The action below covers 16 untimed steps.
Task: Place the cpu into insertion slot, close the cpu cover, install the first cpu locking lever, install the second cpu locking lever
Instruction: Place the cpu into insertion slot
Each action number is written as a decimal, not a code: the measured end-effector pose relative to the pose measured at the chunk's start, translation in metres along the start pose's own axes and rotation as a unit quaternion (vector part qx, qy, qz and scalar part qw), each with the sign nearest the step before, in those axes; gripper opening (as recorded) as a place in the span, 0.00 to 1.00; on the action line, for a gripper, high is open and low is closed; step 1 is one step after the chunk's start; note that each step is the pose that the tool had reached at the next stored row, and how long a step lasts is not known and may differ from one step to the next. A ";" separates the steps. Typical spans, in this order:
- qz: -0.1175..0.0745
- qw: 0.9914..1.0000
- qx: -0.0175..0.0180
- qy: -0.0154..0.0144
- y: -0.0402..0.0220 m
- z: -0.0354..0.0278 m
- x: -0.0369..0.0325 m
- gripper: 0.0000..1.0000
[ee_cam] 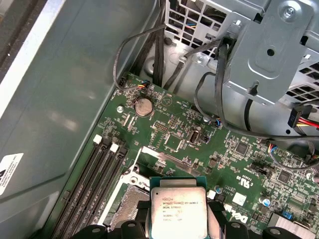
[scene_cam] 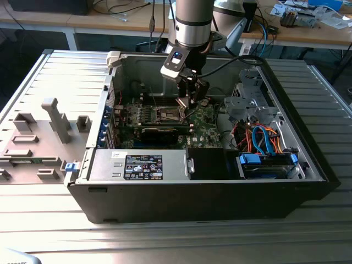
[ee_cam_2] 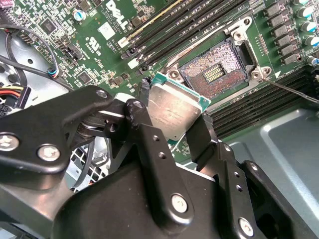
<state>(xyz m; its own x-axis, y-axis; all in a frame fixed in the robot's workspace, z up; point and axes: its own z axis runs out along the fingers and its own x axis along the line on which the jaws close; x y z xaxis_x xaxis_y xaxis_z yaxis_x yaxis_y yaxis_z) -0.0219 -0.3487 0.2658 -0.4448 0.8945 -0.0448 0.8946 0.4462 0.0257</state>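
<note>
The cpu, a flat silvery square on a green base, is clamped by two opposite edges between the black fingers of the hand, which is spread wide across the chip. In the first wrist view the cpu faces the camera with its printed lid. It hangs above the board, close by the insertion slot and not seated in it. The slot lies uncovered, its field of contacts bare inside the silver rim. Long black memory slots run alongside the socket on the green motherboard, where a round coin battery also sits. In the exterior view the arm reaches down into the open computer case, its hand just above the slot. The case lies on a ribbed metal tabletop, with grey fixtures towards the exterior view's left.
</note>
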 end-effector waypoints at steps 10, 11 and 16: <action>0.003 1.000 0.000 0.000 0.0000 0.0000 0.0000 0.54; 0.004 1.000 0.000 0.000 0.0000 0.0000 0.0000 0.54; 0.005 1.000 0.000 0.000 0.0000 0.0000 0.0000 0.54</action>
<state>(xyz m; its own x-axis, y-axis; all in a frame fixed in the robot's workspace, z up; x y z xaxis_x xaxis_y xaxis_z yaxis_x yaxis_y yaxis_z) -0.0219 -0.3487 0.2658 -0.4363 0.8987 -0.0448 0.8988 0.4376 0.0257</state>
